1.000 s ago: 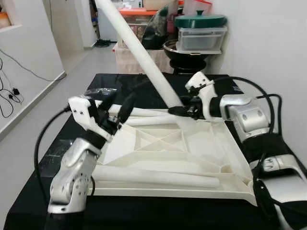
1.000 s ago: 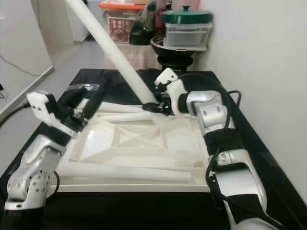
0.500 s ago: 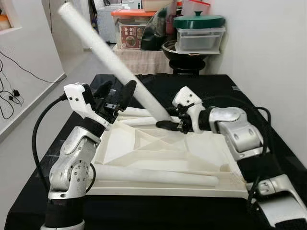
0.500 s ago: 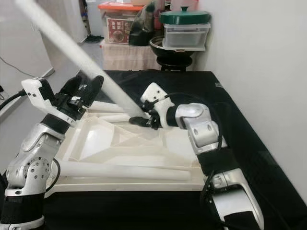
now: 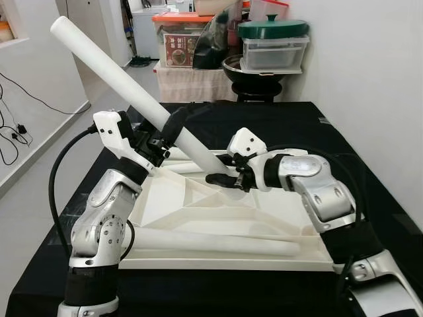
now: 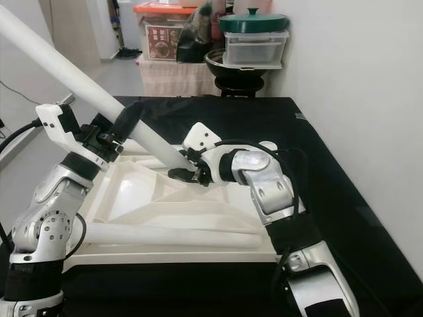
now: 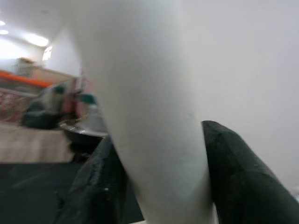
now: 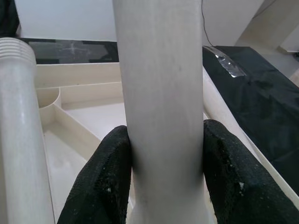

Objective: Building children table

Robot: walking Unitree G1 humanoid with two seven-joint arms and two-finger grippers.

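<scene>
A white ribbed table top (image 5: 218,205) lies upside down on the black table (image 5: 284,119). A long white table leg (image 5: 125,82) slants up to the left over it. My right gripper (image 5: 221,177) is shut on the leg's lower end, well above the table top. In the right wrist view its black fingers (image 8: 100,182) press both sides of the leg (image 8: 161,93). My left gripper (image 5: 168,135) is shut around the leg's middle, with fingers (image 7: 233,177) on either side of the leg (image 7: 149,116). Another leg (image 5: 211,243) lies across the front of the table top, and two lie at its back (image 5: 192,157).
Behind the table stand a clear box with a green-lidded pot (image 5: 274,30), a black bowl (image 5: 254,69) and an orange-lidded box (image 5: 182,39). A white wall runs along the right. Cables (image 5: 13,132) trail down the wall at the left.
The held leg has tilted lower, its top swinging left. My right gripper carried its lower end leftwards. My left gripper, open beside the leg before, has closed around its middle.
</scene>
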